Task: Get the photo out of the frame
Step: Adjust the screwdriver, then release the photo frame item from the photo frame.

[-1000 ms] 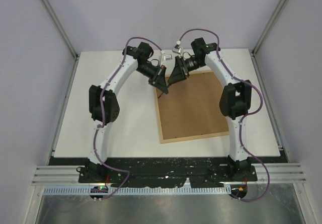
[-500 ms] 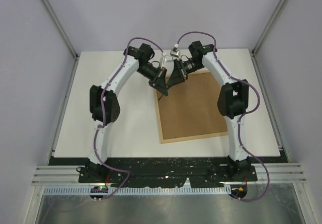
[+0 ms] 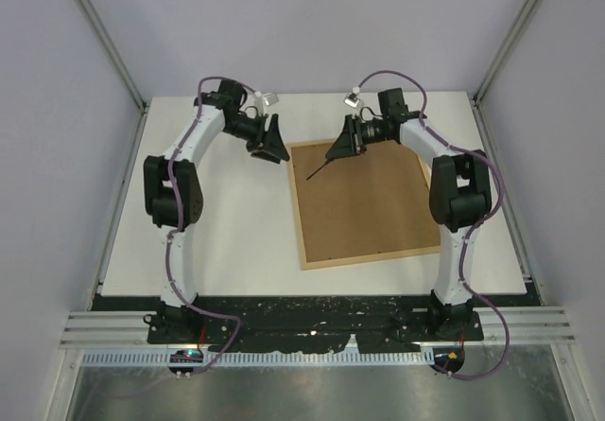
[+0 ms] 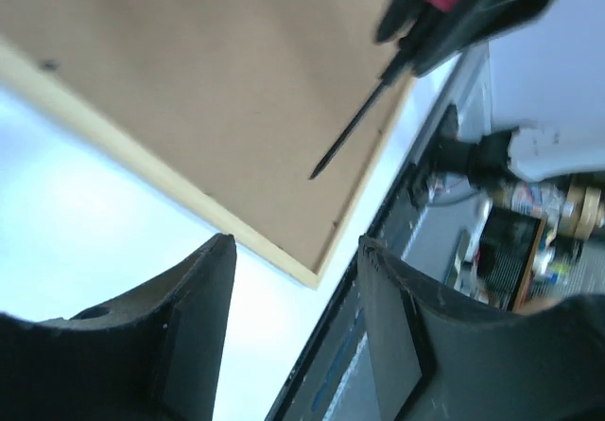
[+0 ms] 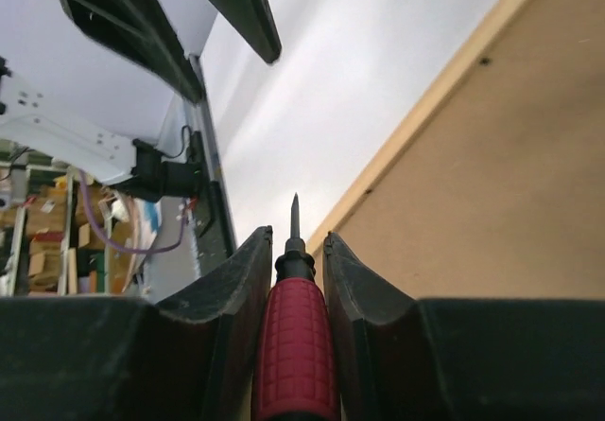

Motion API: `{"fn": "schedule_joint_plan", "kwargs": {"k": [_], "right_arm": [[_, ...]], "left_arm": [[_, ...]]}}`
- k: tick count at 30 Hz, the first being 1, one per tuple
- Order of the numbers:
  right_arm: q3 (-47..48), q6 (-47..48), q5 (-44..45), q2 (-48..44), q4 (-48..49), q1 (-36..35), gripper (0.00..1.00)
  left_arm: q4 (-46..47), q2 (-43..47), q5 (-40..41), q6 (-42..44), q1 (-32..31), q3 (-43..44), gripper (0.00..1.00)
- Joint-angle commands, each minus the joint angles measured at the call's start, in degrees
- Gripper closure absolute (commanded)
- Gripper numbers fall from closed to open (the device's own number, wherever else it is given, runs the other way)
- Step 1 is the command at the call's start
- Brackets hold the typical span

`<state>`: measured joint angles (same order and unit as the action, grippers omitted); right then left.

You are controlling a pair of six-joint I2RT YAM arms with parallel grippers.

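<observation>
From above we see even, diffuse light: the white table [image 3: 236,241] is bright, its shadows faint. In the left wrist view glare washes the table bluish-white, while the fingers [image 4: 189,336] of the left gripper [image 4: 295,251] sit dark and soft-edged. In the right wrist view the screwdriver [image 5: 295,345] blurs at its near red handle, and the background is hazy.

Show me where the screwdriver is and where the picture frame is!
screwdriver [image 5: 295,345]: right wrist view, on its red ribbed handle.
frame [image 3: 364,199]: top external view, on its brown back panel.
</observation>
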<state>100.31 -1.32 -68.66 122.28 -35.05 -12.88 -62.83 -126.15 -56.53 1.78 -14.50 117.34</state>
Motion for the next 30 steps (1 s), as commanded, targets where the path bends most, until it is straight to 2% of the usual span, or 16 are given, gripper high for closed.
{"fn": "schedule_joint_plan", "kwargs": {"k": [1,4,6,10,14,23,30], "right_arm": [[-7.75,-17.72,6.06,-3.63,37.88,0.41,0.92],[-7.24,-23.45,9.94,0.66,46.79,0.49,0.92],[-6.45,-26.79,13.62,3.21,49.28,0.67,0.92],[-3.82,-33.46,18.28,8.57,51.48,0.49,0.92],[-1.88,-35.33,20.76,11.66,49.99,0.4,0.92],[-0.47,-38.4,19.19,15.35,49.2,0.4,0.92],[-2.49,-44.82,15.14,15.1,52.1,0.67,0.92]], "left_arm": [[14.47,2.58,6.78,-15.65,4.3,-4.65,0.42],[16.94,0.56,10.65,-18.13,5.1,-5.45,0.42],[17.38,-0.93,11.44,-18.83,5.01,-5.28,0.42],[16.86,-4.27,11.18,-18.92,4.31,-3.7,0.42],[16.86,-6.65,11.27,-19.27,3.96,-1.68,0.42],[18.62,-10.87,13.29,-23.22,3.61,0.44,0.44],[22.04,-12.54,11.89,-27.53,2.02,0.43,0.45]]}}
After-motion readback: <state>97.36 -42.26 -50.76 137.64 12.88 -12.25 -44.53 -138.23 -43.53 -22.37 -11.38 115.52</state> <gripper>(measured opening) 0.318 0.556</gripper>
